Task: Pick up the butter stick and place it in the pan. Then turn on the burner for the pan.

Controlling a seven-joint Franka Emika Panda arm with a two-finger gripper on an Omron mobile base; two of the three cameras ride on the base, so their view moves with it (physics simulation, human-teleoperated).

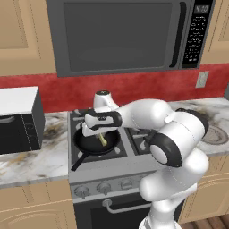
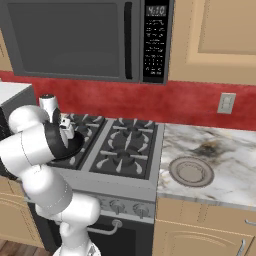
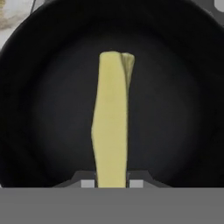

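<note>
The black pan [image 1: 91, 145] sits on the stove's front left burner, its long handle [image 1: 79, 162] pointing toward the front left. My gripper [image 1: 101, 133] hangs just above the pan's middle and is shut on the butter stick [image 1: 103, 140], a pale yellow bar. In the hand view the butter stick [image 3: 111, 122] runs from between my gripper [image 3: 112, 183] out over the pan's dark floor [image 3: 175, 109]. I cannot tell whether its far end touches the pan. The pan covers the burner under it. From the right base view the arm hides most of the pan [image 2: 76, 145].
Three more burners with grey grates [image 2: 125, 145] lie beside and behind the pan. Round knobs [image 1: 103, 188] line the stove's front panel. A flat grey plate [image 2: 191, 171] rests on the marble counter to the right. A boxy appliance [image 1: 18, 118] stands left of the stove.
</note>
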